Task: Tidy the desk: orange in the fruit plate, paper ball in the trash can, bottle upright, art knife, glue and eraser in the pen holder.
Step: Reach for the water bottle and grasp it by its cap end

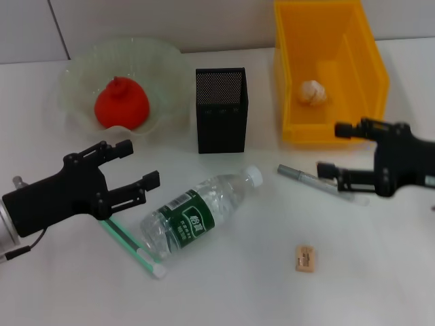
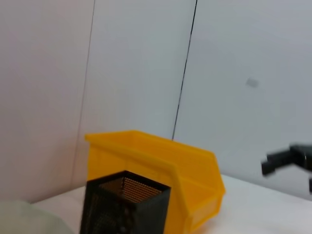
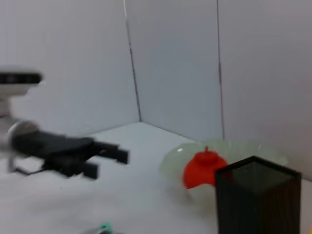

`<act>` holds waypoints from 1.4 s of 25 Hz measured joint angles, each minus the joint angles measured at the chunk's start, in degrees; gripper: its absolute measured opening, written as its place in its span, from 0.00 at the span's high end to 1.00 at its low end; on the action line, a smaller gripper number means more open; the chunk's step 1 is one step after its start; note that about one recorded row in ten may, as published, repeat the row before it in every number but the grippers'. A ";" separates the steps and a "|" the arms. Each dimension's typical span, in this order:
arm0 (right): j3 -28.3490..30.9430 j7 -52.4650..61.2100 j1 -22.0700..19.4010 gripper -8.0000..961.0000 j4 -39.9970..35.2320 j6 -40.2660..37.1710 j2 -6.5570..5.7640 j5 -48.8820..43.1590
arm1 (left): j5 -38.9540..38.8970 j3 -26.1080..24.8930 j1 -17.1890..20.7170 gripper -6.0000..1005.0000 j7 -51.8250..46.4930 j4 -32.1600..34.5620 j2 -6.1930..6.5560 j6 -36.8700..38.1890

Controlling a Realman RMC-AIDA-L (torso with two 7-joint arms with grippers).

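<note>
The orange (image 1: 121, 103) lies in the pale-green fruit plate (image 1: 80, 73). Inside the yellow trash can (image 1: 292, 75) rests the paper ball (image 1: 312, 92). The bottle (image 1: 197, 214) lies on its side in front of the black mesh pen holder (image 1: 221, 112). A grey art knife (image 1: 307, 179) lies at the right, a green-and-white glue stick (image 1: 132, 248) at the left, and the tan eraser (image 1: 306, 259) near the front. My left gripper (image 1: 139, 163) hovers open beside the bottle's base, over the glue. My right gripper (image 1: 331, 148) stands open at the knife's far end.
The left wrist view shows the trash can (image 2: 161, 165) behind the pen holder (image 2: 124, 204). In the right wrist view, the left gripper (image 3: 109, 163) hovers over the desk, with the orange (image 3: 202, 168), fruit plate (image 3: 234, 148) and pen holder (image 3: 256, 200) beyond. A wall runs behind the desk.
</note>
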 joint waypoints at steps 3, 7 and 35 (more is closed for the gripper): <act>5.65 -8.03 0.45 0.13 8.06 -5.45 -0.23 -0.41 | 2.78 0.91 0.08 0.19 -6.33 5.02 -0.36 -0.78; 8.93 -14.04 0.39 0.13 13.83 -8.03 -0.76 -1.47 | 6.31 4.92 0.07 0.19 -16.62 13.20 -0.70 -4.08; 18.57 -28.28 -1.12 0.13 26.48 -7.01 -1.46 -7.27 | 46.33 41.57 -9.46 0.19 -76.65 47.84 -1.17 -22.25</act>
